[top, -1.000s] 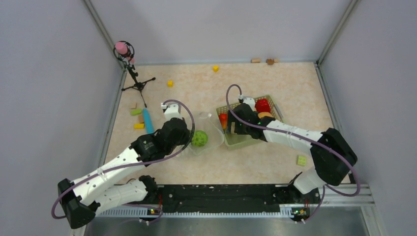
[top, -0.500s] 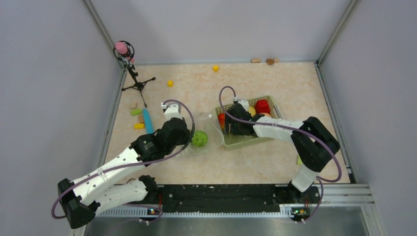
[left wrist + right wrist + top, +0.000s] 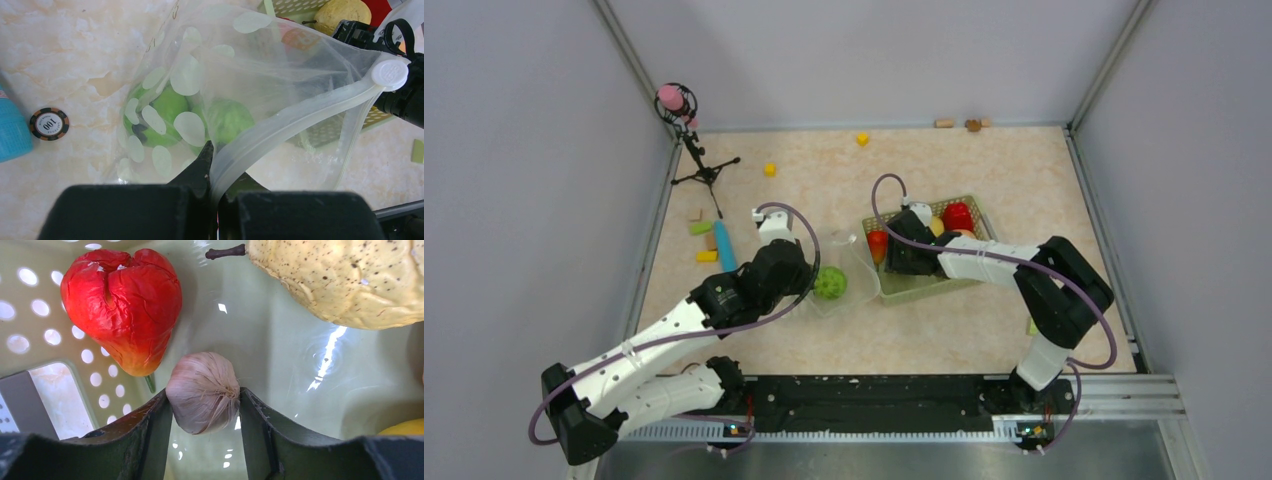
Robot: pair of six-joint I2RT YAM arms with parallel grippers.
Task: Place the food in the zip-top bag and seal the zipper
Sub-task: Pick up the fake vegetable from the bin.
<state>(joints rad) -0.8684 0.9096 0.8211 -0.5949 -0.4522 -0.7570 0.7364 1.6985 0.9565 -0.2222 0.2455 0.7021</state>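
The dotted clear zip-top bag [image 3: 842,265] lies at mid-table with its mouth towards the green basket [image 3: 924,288]. Green toy fruits [image 3: 165,107], one dark-striped, lie inside the bag [image 3: 200,65]. My left gripper [image 3: 216,200] is shut on the whitish zipper strip [image 3: 300,120], which holds the mouth up; in the top view the left gripper [image 3: 809,278] is at the bag's left side. My right gripper [image 3: 205,400] is inside the basket [image 3: 270,355], its fingers closed against both sides of a garlic bulb [image 3: 202,390]. A red pepper [image 3: 122,295] and a yellow pear [image 3: 350,280] lie beside it.
A poker chip [image 3: 49,123] and a blue cylinder [image 3: 724,245] lie left of the bag, with small blocks [image 3: 704,242] nearby. A microphone stand [image 3: 686,130] stands at the back left. Yellow cubes [image 3: 769,169] lie further back. More red food [image 3: 957,215] is in the basket.
My right arm has folded in and its gripper has lowered inside the basket, onto the garlic bulb. The left arm and the bag have stayed still.
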